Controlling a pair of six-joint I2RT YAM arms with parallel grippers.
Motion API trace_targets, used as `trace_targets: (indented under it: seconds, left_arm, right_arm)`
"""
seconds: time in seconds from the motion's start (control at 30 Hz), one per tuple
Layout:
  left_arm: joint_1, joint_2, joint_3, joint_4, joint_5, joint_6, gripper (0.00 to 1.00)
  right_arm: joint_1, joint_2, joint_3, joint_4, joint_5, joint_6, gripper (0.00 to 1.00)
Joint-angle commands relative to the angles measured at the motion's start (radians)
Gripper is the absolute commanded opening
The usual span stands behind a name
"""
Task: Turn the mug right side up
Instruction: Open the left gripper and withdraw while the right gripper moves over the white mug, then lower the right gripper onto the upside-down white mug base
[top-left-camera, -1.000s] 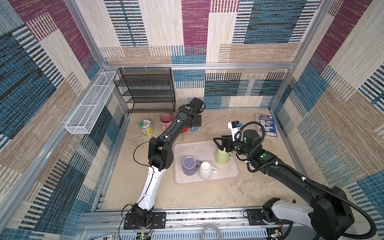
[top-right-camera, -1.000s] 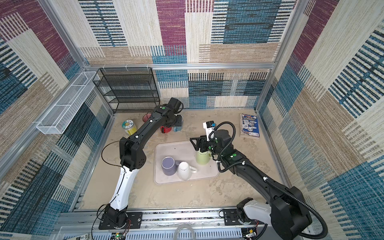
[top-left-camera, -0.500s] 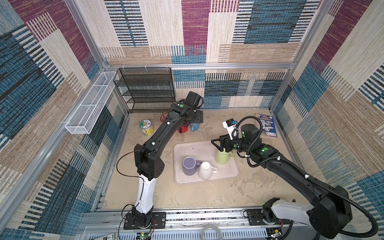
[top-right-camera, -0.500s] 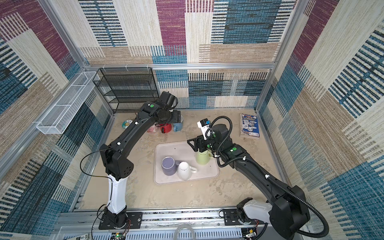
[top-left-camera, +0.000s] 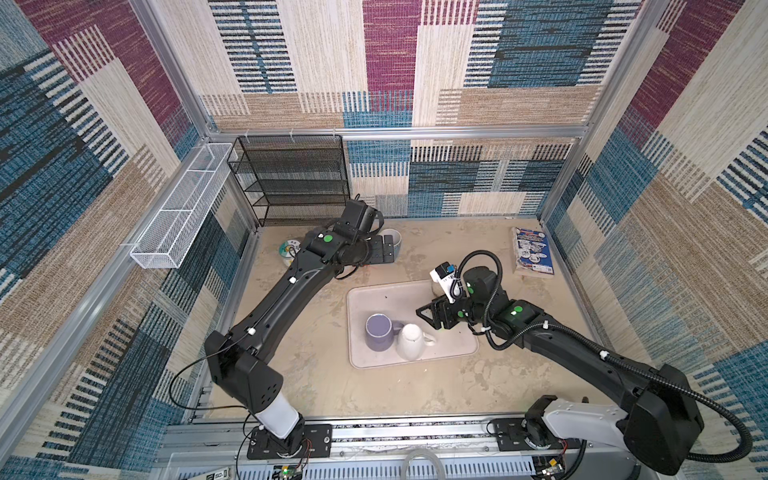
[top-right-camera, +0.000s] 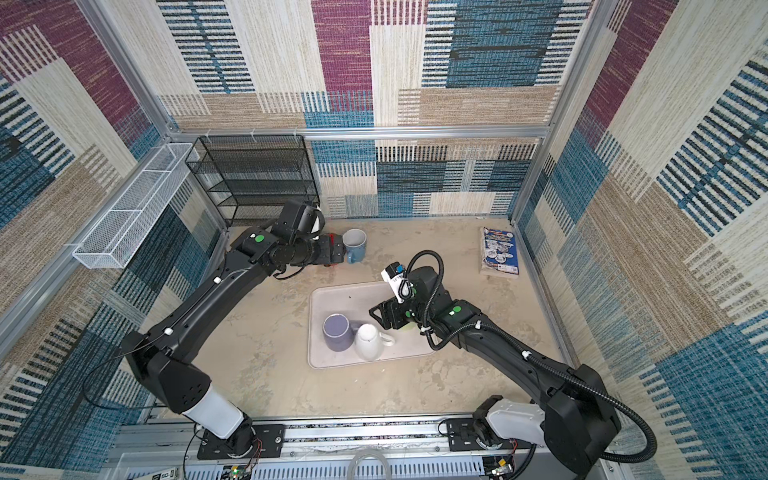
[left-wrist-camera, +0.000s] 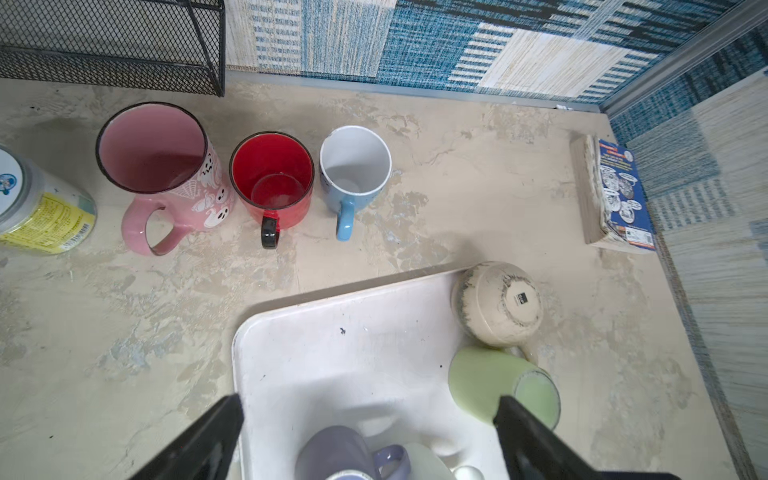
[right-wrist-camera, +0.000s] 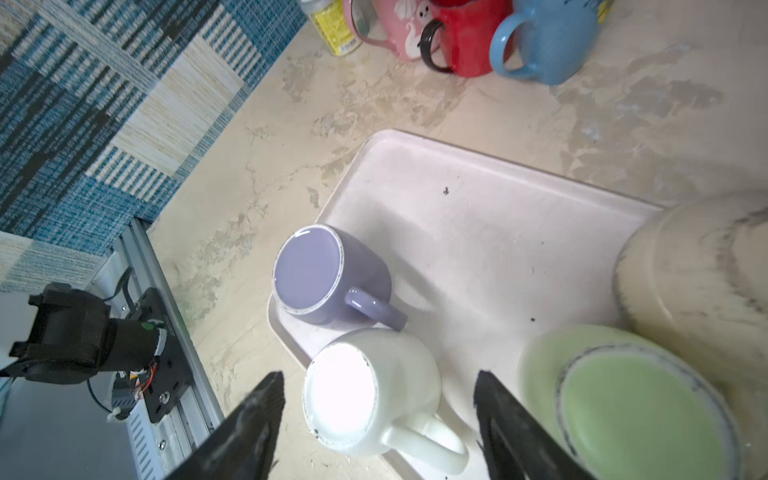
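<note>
Hovering open and empty above the upside-down white mug (top-left-camera: 411, 341), just below centre in both top views on the tray (top-left-camera: 374, 293), the right gripper (top-left-camera: 429, 316) could knock the purple mug (top-left-camera: 379, 332) beside it when closing; the left gripper (top-left-camera: 383, 249) gapes, empty.

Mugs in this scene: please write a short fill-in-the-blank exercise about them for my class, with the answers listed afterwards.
The red mug stands between the pink mug and the ___ mug. Exactly ___ mugs stand upside down, the purple mug among them. In the right wrist view, the open right tool frames the ___ mug.
Missing words: blue; four; white.
</note>
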Motion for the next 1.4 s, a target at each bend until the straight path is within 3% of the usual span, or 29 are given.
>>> trace_targets:
  seconds: [0.0, 0.33, 0.6, 1.0, 1.37]
  left_arm:
    - [0.002, -0.063, -0.062, 0.053, 0.010, -0.001, 0.99]
    - [0.002, -0.312, -0.300, 0.092, 0.004, 0.020, 0.99]
    - [0.002, -0.445, -0.413, 0.091, -0.015, 0.041, 0.98]
    - [0.002, -0.476, -0.482, 0.080, -0.023, 0.058, 0.98]
    - [0.002, -0.476, -0.506, 0.098, -0.030, 0.063, 0.97]
  right_arm:
    - [0.022, -0.014, -0.034, 0.006, 0.033, 0.001, 0.75]
    - [0.084, -0.048, -0.123, 0.016, 0.045, -0.019, 0.83]
    - [0.149, -0.005, -0.117, 0.019, 0.121, -0.033, 0.86]
    - [0.196, 0.103, -0.066, 0.016, 0.142, -0.082, 0.86]
    - [0.219, 0.160, -0.053, 0.002, 0.180, -0.090, 0.75]
